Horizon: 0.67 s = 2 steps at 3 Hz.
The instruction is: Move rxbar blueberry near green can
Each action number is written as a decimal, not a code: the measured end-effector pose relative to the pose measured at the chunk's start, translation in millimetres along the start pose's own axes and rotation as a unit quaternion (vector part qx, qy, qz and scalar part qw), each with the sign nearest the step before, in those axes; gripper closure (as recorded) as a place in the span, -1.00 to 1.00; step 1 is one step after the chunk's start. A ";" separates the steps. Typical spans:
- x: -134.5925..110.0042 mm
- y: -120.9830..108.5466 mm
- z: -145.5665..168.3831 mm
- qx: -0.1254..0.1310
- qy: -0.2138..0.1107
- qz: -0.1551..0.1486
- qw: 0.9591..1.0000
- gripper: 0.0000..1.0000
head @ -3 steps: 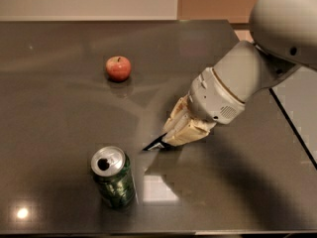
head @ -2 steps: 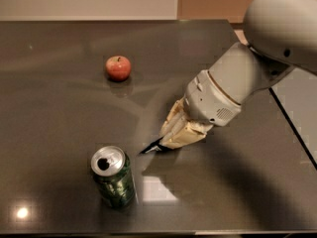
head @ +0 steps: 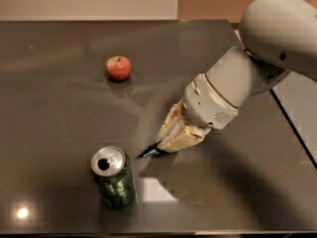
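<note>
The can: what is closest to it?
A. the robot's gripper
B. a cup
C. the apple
A: the gripper is low over the table, just right of the can, while the apple sits much farther back.

rxbar blueberry [head: 148, 152]: hidden under gripper [head: 166, 144] except one dark tip.
gripper: sat near green can [head: 114, 178], to its right.
arm [head: 237, 81]: cropped at right edge.
</note>
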<state>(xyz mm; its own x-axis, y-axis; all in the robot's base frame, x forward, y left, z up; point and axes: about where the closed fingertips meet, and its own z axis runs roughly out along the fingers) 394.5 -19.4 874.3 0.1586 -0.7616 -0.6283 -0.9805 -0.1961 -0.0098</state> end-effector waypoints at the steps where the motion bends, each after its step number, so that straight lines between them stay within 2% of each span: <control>1: -3.9 9.4 7.4 -0.023 -0.007 -0.018 1.000 1.00; 2: -8.7 21.2 7.6 -0.041 -0.011 -0.036 0.998 1.00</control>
<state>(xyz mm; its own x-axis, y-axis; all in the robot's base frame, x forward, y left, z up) 371.5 -12.2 873.6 0.2249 -0.7297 -0.6457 -0.9537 -0.3007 0.0076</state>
